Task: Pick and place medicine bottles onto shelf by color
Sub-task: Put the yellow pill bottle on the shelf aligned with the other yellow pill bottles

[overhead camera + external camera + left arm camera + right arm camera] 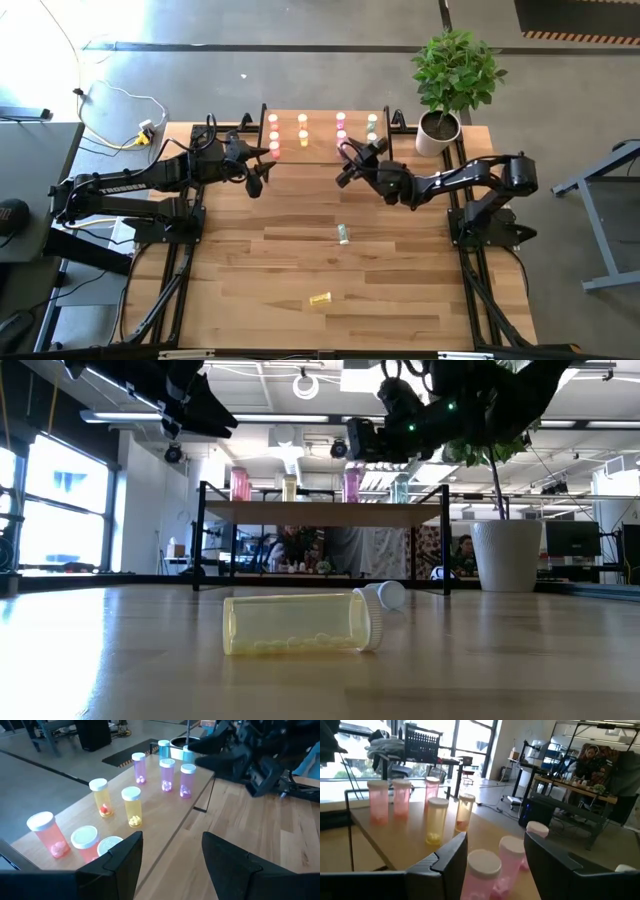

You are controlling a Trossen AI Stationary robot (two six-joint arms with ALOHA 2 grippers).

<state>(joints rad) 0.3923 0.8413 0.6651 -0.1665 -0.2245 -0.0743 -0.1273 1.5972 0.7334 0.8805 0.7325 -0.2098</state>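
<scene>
Right, both arms up by the shelf (pixel 320 150). Left gripper (pixel 262 172) fingers apart, nothing held, near red bottles (pixel 47 832). Right gripper (pixel 345 165) also spread, empty, over pink bottles (pixel 512 852). Yellow bottle (pixel 319 298) & green bottle (pixel 343 234) lie on tabletop (pixel 400 290).

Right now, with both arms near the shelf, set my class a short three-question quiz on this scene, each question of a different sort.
1. True or false: the yellow bottle near the table's front edge stands upright.
2. Which holds a bottle? A) left claw B) right claw C) neither
3. Fill in: the plant pot stands beside the shelf on the ____ arm's side.

Key: 1 false, it lies on its side; 2 C, both claws are open and empty; 3 right.
</scene>
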